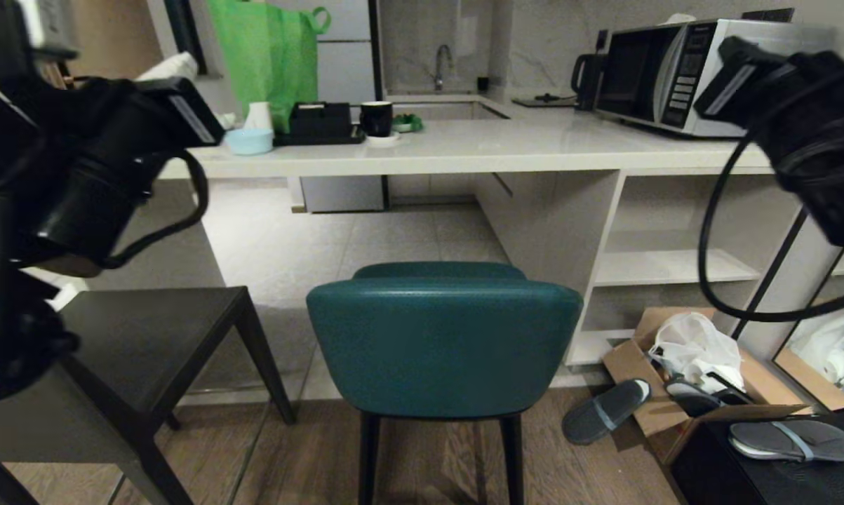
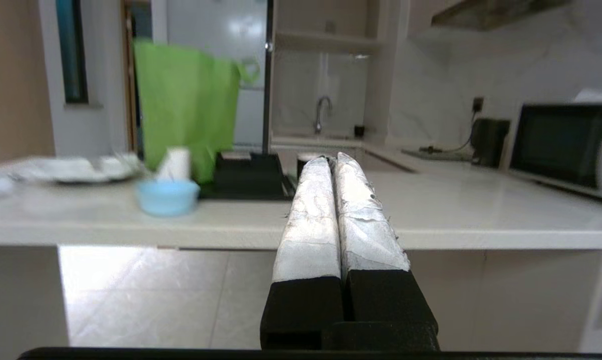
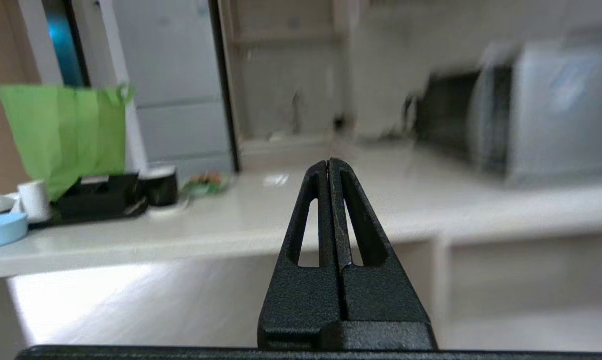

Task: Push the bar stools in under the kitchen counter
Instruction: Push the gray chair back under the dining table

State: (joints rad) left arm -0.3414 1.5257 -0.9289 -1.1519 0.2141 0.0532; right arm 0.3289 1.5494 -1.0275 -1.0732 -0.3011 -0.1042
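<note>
The teal bar stool stands centre, its curved back toward me and its seat short of the kitchen counter. A dark grey stool with a flat square top stands to its left, also outside the counter edge. Both arms are raised at the sides of the head view, above the stools and touching neither. In the left wrist view my left gripper is shut, its white-taped fingers pressed together and level with the counter's edge. My right gripper is shut too, empty, aimed at the counter.
On the counter sit a microwave, a green bag, a blue bowl, a black tray and a mug. A cardboard box holding white bags and two slippers lie on the floor to the right, by white shelves.
</note>
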